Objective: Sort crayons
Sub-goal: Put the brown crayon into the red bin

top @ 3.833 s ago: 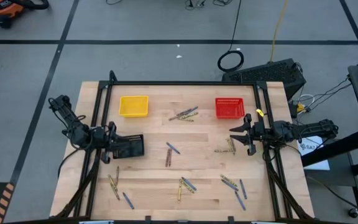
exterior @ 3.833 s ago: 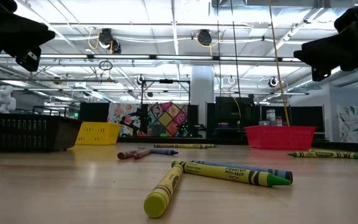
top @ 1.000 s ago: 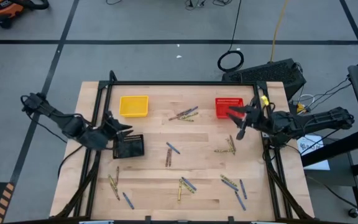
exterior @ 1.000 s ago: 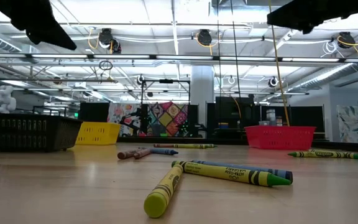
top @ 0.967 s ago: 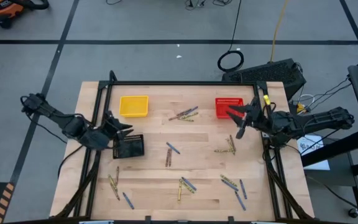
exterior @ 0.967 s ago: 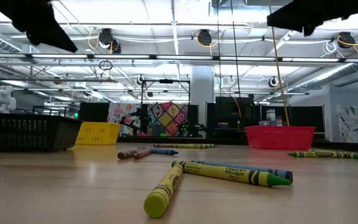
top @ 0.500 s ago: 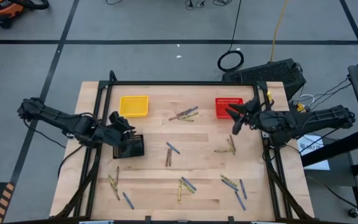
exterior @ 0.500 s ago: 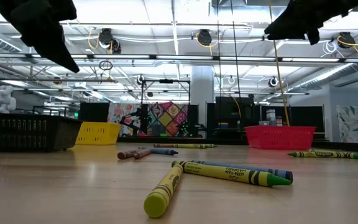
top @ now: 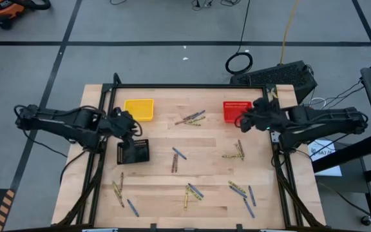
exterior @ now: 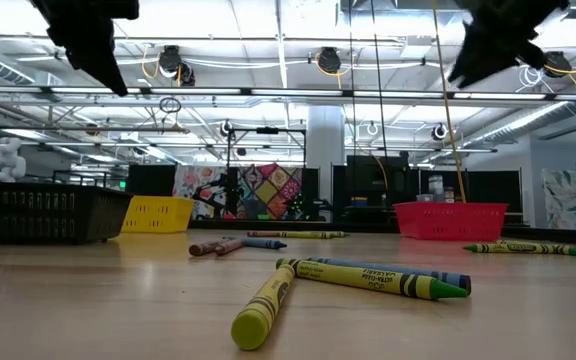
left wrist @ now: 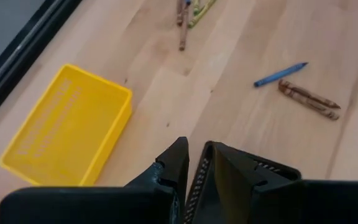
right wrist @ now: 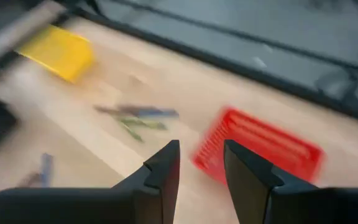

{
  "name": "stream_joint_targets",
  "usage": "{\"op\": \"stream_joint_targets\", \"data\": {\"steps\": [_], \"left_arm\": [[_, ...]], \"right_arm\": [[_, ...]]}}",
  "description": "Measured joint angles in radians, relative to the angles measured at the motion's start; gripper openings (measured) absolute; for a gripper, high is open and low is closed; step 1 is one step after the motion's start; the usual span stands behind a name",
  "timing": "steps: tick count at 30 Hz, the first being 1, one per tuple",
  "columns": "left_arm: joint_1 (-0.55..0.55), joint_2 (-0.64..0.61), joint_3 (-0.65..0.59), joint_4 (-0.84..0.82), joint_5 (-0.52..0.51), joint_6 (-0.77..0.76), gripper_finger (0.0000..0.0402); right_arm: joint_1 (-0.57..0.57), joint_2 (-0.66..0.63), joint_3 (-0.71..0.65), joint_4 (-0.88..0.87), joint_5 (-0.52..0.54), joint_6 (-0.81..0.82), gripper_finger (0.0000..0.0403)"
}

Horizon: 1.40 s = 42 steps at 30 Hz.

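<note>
My left gripper (top: 129, 125) hangs in the air above the black basket (top: 133, 151), its two fingers only a narrow crack apart, holding nothing. My right gripper (top: 242, 119) hangs beside the red basket (top: 236, 110), fingers a little apart, holding nothing too. The crayons (top: 190, 118) lie all over the wooden table (top: 160, 177). The yellow basket (top: 138, 109) sits near my left gripper.

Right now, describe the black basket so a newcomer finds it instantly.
Start at the wooden table's left side. Below the yellow basket and near the left gripper sits the black basket. It is the only dark mesh basket; the other two are yellow and red.
</note>
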Motion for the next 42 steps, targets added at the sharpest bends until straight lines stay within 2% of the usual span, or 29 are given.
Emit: {"op": "stream_joint_targets", "data": {"steps": [3,8,19,29,37,42], "left_arm": [[0.009,0.020,0.006,0.004,0.000,0.026,0.0080],[0.011,0.058,0.006,0.002,0.000,0.059,0.0080],[0.011,0.106,0.006,0.002,-0.001,0.060,0.0080],[0.010,0.114,0.006,0.001,-0.001,0.060,0.0080],[0.010,0.113,0.005,0.002,-0.001,0.060,0.0080],[0.010,0.113,0.005,0.002,-0.001,0.060,0.0080]], "right_arm": [[-0.009,0.050,0.000,-0.090,-0.072,0.091,0.0112],[-0.009,0.139,0.000,-0.091,-0.267,0.075,0.0112],[-0.007,0.276,0.001,-0.104,-0.413,0.068,0.0112],[0.052,0.400,-0.009,-0.134,-0.448,0.046,0.0112],[0.072,0.390,-0.166,-0.116,-0.490,0.114,0.0112],[0.072,0.361,-0.239,-0.007,-0.510,0.128,0.0112]]}}
